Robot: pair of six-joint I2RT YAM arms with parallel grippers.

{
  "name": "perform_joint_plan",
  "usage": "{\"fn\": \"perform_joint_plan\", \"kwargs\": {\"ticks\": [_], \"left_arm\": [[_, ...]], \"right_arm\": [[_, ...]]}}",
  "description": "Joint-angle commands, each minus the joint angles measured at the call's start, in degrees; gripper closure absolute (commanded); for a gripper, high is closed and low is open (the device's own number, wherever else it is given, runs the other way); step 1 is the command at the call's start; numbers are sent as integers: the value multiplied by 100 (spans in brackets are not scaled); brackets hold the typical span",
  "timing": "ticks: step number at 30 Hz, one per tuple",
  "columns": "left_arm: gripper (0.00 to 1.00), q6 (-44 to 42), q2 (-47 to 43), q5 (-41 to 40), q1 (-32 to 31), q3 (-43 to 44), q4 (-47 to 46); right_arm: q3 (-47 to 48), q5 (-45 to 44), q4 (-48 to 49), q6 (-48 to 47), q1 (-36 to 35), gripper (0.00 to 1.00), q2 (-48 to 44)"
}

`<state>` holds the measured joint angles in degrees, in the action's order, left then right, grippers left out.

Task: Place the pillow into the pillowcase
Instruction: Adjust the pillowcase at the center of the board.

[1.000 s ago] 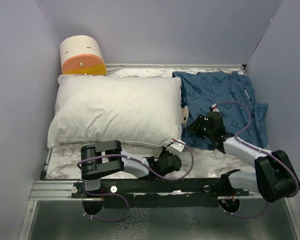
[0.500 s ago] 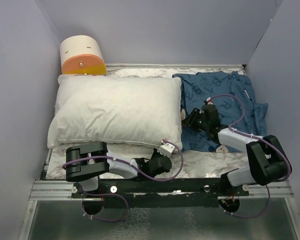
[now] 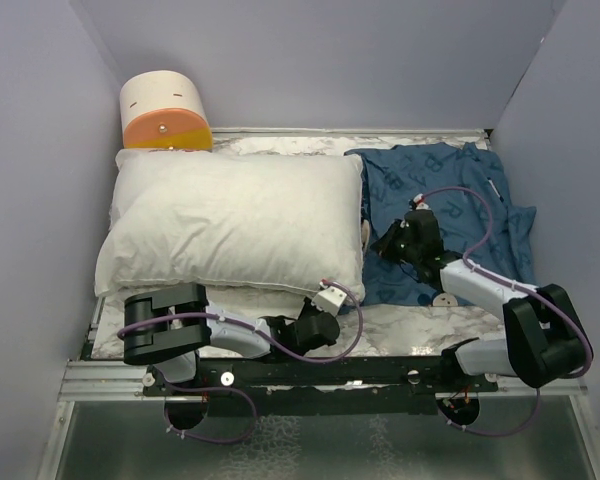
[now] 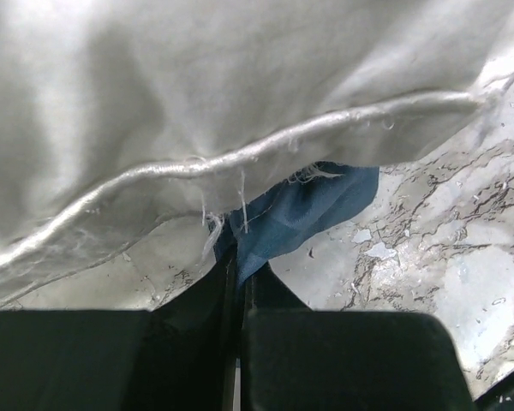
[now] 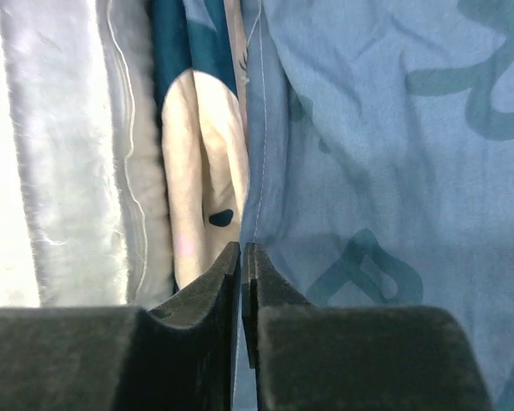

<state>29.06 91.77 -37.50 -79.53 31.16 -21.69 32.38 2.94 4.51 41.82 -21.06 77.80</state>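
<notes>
Closing is the news on the right side: the right claw (image 5: 242,250), which stood apart a moment ago, now has its fingers pressed together on a hem of the pillowcase (image 3: 450,190), just where the blue cloth meets the right end of the pillow (image 3: 230,220). It has also crept a little toward the far edge of the surface (image 3: 420,320). The left claw (image 4: 240,270) is closed with nothing visibly in it, and its arm has shifted a little to the left, still by the pillow's near right corner. To my eye that means the cloth has only just been pinched, probably to lift open the mouth. The pillow is wholly outside the case and fills the left half of the surface; the case lies crumpled over the far right part.

Hard to say is whether the right claw holds one layer or both, since the hem runs straight into the fingers. The mouth of the case cannot be picked out from above. A blue corner pokes under the pillow's frayed seam, and how far it reaches is hidden.
</notes>
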Motion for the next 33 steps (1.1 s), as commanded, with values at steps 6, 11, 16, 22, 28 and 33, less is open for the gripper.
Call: {"fn": "perform_joint_plan", "kwargs": {"ticks": [6, 11, 16, 22, 28, 33], "left_arm": [[100, 48, -310, 137, -51, -91, 275], [100, 27, -370, 316, -96, -147, 224], [100, 19, -345, 382, -141, -143, 182], [100, -63, -296, 418, -171, -49, 130], [100, -76, -353, 369, -178, -67, 210], [100, 42, -378, 285, -177, -177, 324]], "right_arm": [[-366, -368, -158, -215, -38, 99, -435], [-493, 496, 595, -502, -34, 79, -551], [-391, 705, 778, -557, -38, 58, -221], [-196, 465, 597, -562, -39, 55, 328], [-137, 86, 363, -635, -39, 83, 439], [-239, -301, 47, -779, -38, 98, -315]]}}
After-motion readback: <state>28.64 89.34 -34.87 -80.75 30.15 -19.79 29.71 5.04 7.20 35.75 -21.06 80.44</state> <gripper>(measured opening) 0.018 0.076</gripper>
